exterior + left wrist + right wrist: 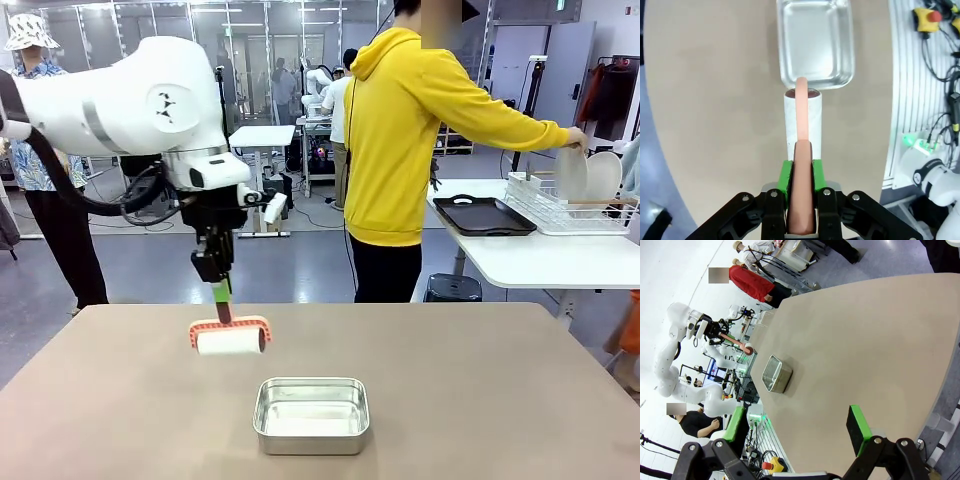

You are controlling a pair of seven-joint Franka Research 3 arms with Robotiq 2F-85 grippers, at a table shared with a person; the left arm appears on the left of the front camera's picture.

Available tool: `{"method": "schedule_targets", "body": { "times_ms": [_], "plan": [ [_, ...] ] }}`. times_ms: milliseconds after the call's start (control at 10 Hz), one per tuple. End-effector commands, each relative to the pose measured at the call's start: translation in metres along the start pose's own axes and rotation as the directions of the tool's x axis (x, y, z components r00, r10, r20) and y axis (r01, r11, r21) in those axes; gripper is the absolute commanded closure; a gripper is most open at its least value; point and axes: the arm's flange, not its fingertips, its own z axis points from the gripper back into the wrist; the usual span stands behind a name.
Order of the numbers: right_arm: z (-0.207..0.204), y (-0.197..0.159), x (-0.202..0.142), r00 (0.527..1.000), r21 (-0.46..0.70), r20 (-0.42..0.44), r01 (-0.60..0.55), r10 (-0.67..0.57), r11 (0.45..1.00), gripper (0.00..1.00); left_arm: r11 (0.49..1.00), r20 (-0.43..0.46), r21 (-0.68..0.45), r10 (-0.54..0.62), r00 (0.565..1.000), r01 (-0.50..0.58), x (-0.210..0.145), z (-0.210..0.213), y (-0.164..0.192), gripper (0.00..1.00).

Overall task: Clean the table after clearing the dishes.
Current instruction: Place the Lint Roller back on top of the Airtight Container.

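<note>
You can see the left gripper [222,292] hanging over the table [480,400], well in from the left edge and nearer the far edge than the near one. Its green pads [786,173] are pressed tight on the pink handle of a lint roller [231,337]. The handle runs down from the fingers to the white roll. In the front view the roll hangs in the air, well clear of the brown top. In the left wrist view the roll [803,117] shows just beside one rim of a small steel pan [816,42]. The pan [311,414] sits near the middle of the table, close to the near edge, and it looks empty.

The right gripper [797,432] is at the bottom of its own view, above the table's edge. Its two green pads [858,429] stand far apart with nothing between them. From there you can also see the pan [775,374] and the left arm with the roller [738,344] farther off.

The dishes are off the brown table. A person in a yellow hoodie [405,140] stands past the far edge with a hand on a white plate [572,172] in a wire rack [565,208] on a white side table [540,255]. A second white plate [603,176] stands in the rack right beside it. A dark tray [482,215] lies on that same white table, next to the rack.
</note>
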Motion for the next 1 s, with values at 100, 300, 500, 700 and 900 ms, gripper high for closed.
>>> {"method": "schedule_targets", "body": {
  "times_ms": [100, 300, 500, 700, 900],
  "plan": [
    [-0.002, 0.005, -0.003, 1.000, 0.004, 0.009, -0.006, 0.006, 1.000, 0.00, 0.997, 0.006, -0.028, -0.066, 0.998, 0.066, 0.038, -0.015, -0.012, 0.79],
    [-0.002, 0.005, -0.003, 1.000, 0.004, 0.009, -0.006, 0.006, 1.000, 0.00, 0.994, -0.006, -0.043, -0.100, 0.995, 0.100, 0.068, -0.027, 0.002, 0.79],
    [-0.002, 0.005, -0.003, 1.000, 0.004, 0.009, -0.006, 0.006, 1.000, 0.00, 0.993, -0.015, -0.057, -0.105, 0.994, 0.104, 0.095, -0.038, 0.013, 0.79],
    [-0.002, 0.005, -0.003, 1.000, 0.004, 0.009, -0.006, 0.006, 1.000, 0.00, 0.995, -0.007, -0.087, -0.045, 0.999, 0.044, 0.107, -0.052, 0.015, 0.79],
    [-0.002, 0.005, -0.003, 1.000, 0.004, 0.009, -0.006, 0.006, 1.000, 0.00, 0.993, -0.027, -0.112, -0.044, 0.999, 0.041, 0.119, -0.064, 0.024, 0.79]
  ]
}}
